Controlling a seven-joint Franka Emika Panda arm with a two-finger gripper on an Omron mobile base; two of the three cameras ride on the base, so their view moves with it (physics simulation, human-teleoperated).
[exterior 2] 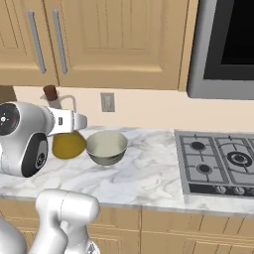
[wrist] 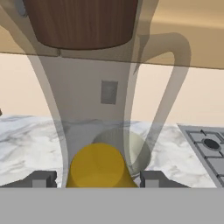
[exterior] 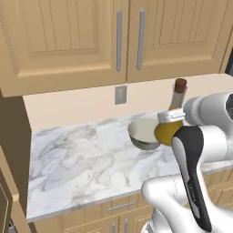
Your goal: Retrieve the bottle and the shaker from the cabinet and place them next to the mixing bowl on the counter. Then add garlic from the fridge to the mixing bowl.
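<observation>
The bottle (exterior: 165, 132), a clear cone-shaped flask of yellow liquid with a dark red-brown stopper, stands upright right beside the mixing bowl (exterior: 144, 133) over the white marble counter (exterior: 77, 154). My gripper (exterior: 171, 117) is open around the bottle's lower neck, coming at it from the side. In the right base view the bottle (exterior 2: 68, 145) sits just left of the mixing bowl (exterior 2: 106, 147), with the gripper (exterior 2: 74, 121) above its body. In the hand view the bottle (wrist: 98, 165) rises between the gripper's (wrist: 96, 180) tips. Whether its base touches the counter I cannot tell.
A gas hob (exterior 2: 222, 163) lies on the counter to the right of the bowl. Panelled wall cabinets (exterior: 118, 41) with grey bar handles hang low overhead. A wall socket (exterior 2: 107, 102) sits behind the bowl. A dark built-in appliance (exterior 2: 223, 44) hangs above the hob.
</observation>
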